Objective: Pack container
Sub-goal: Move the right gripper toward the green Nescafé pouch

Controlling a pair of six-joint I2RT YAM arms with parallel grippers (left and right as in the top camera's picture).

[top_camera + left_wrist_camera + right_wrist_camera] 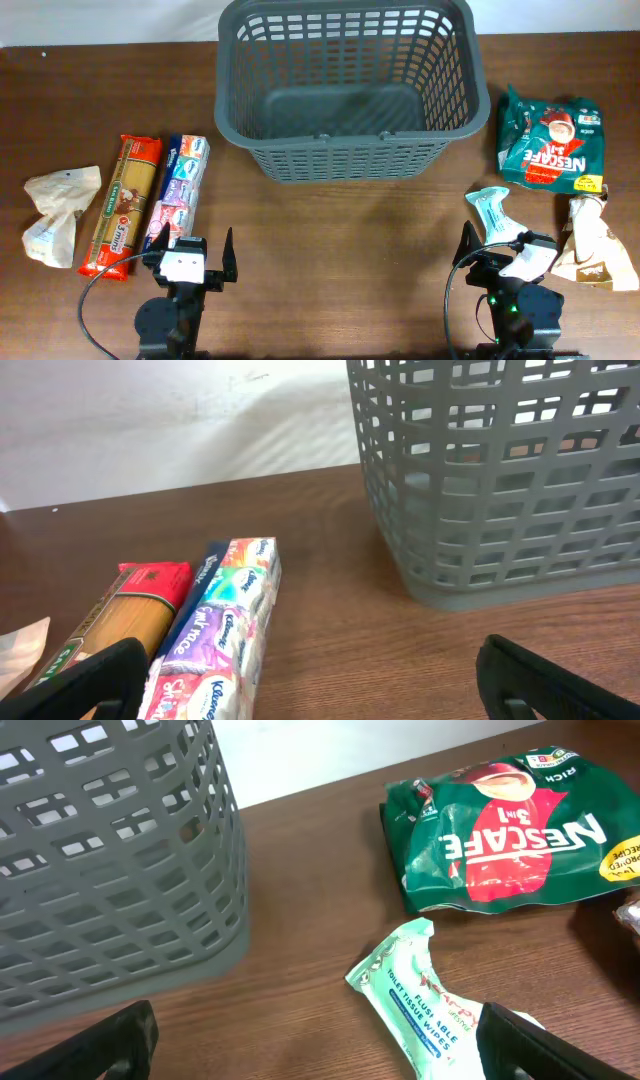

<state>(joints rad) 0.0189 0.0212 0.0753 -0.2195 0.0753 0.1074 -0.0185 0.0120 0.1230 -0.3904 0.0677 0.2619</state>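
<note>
The container (345,160), a large dark grey basket with lattice sides, stands upright on the brown wooden surface (330,260) at its far middle, with both arms on the near side of it. To the near left of the container, the left hand (192,248) hangs released, its 2 fingers (90,680) spread wide with nothing between them. To the near right of the container, the right hand (505,250) is spread the same way and grips nothing. Left of the container lie 3 things in a row: a multicoloured Kleenex tissue pack (178,195) closest to it, a long pasta packet (122,205) just beside that pack's outer side, and a crumpled pale paper bag (58,213) furthest out, apart from the pasta. Right of the container, a green and red Nescafe bag (550,140) lies flat, just beside the basket's wall but not touching it. Nearer the arms than that bag, a small pale green wet-tissue packet (497,215) lies creased just ahead of the right hand, and a brown paper bag (595,245) sits further out from the container.
</note>
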